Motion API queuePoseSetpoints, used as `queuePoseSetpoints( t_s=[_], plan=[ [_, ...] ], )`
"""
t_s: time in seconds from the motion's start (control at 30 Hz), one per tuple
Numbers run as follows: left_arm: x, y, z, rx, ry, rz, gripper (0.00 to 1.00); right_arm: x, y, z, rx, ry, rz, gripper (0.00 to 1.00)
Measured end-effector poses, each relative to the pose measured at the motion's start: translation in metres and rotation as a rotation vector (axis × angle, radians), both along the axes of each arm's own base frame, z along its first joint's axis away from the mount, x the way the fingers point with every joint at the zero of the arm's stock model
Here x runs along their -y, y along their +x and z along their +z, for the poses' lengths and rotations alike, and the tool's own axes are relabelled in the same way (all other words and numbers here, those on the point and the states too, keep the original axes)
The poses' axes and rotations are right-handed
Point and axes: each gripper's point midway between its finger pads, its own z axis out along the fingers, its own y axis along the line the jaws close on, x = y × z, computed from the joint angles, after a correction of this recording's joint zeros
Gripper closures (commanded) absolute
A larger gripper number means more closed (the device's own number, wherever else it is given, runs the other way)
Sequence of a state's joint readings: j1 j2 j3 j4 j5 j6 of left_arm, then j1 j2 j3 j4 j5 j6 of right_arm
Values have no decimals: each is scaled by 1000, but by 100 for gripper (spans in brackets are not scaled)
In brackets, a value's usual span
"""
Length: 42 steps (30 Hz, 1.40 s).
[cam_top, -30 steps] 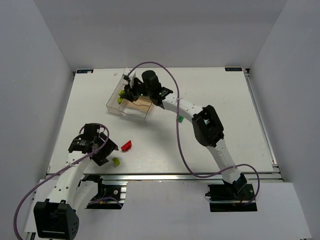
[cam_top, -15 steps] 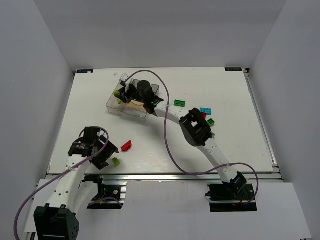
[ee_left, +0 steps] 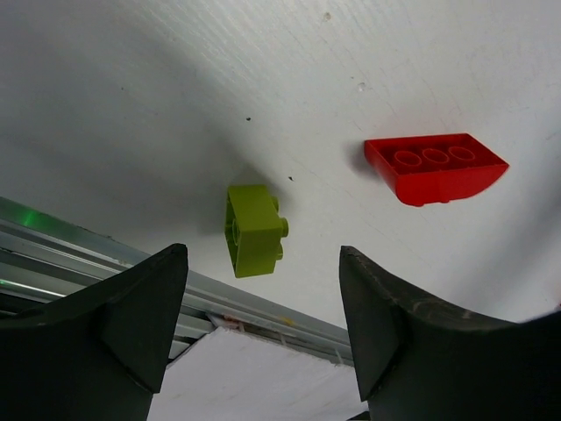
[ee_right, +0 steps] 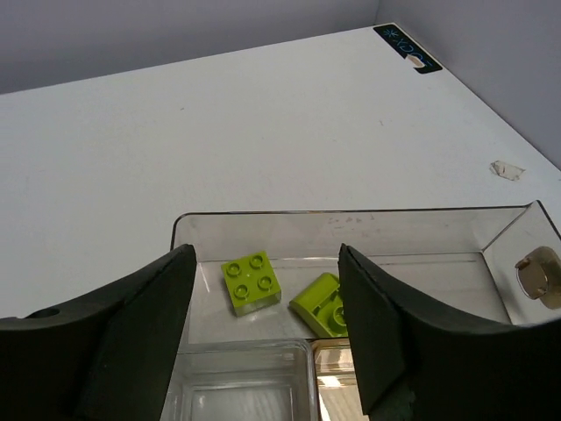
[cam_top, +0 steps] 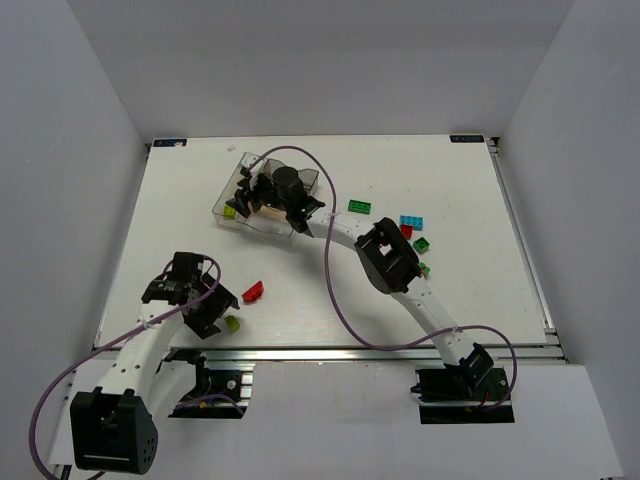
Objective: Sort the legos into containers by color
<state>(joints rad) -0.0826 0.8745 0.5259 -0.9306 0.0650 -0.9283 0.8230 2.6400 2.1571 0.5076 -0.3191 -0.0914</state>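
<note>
1. Progress is slight: two yellow-green legos (ee_right: 252,281) lie in the end compartment of the tray (ee_right: 351,224), right below my right claw (ee_right: 265,253), which gapes wide and empty.
2. My left claw (ee_left: 263,253), likewise spread with nothing in it, hangs over a yellow-green brick (ee_left: 256,230) near the front edge of the counter (cam_top: 450,180), a red brick (ee_left: 436,167) close by.
3. Left to sort, I judge: those two, plus a green brick (cam_top: 359,207), a blue brick (cam_top: 411,222) and others (about five in all) loose right of the tray.

White links (cam_top: 132,355), blk joints (cam_top: 385,262), purple cables (cam_top: 330,285); blk claw fingers (ee_left: 114,324), prob. plastic.
</note>
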Motion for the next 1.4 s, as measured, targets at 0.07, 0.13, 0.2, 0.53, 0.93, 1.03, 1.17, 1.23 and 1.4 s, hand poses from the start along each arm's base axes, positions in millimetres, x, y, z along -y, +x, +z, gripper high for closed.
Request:
queuePoseSetpoints(
  t_s=[0.07, 0.13, 0.2, 0.53, 0.93, 1.03, 1.17, 1.23, 1.4],
  plan=[
    [0, -1, -5, -18, -2, 2, 27, 2, -1, 2, -15, 4, 2, 35],
    [1, -3, -9, -37, -2, 1, 31, 7, -2, 5, -39, 5, -2, 41],
    [2, -4, -12, -49, -3, -4, 34, 16, -4, 15, -74, 14, -11, 43],
    [8, -8, -24, -92, -6, -36, 48, 144, -18, 140, -128, 139, -85, 46],
    [6, 31, 0, -34, 70, -54, 100, 290, -38, 146, -238, 50, -227, 100],
    [2, 75, 45, 116, 108, -45, 100, 331, -33, 132, -288, 1, -317, 100],
    [-3, 133, 96, 290, 157, -33, 100, 382, -39, 101, -349, -89, -420, 100],
    [-5, 157, 103, 301, 191, -41, 100, 396, -48, 82, -387, -137, -441, 97],
    [-10, 240, 94, 288, 282, -57, 100, 417, -74, 41, -487, -231, -436, 73]
  ],
)
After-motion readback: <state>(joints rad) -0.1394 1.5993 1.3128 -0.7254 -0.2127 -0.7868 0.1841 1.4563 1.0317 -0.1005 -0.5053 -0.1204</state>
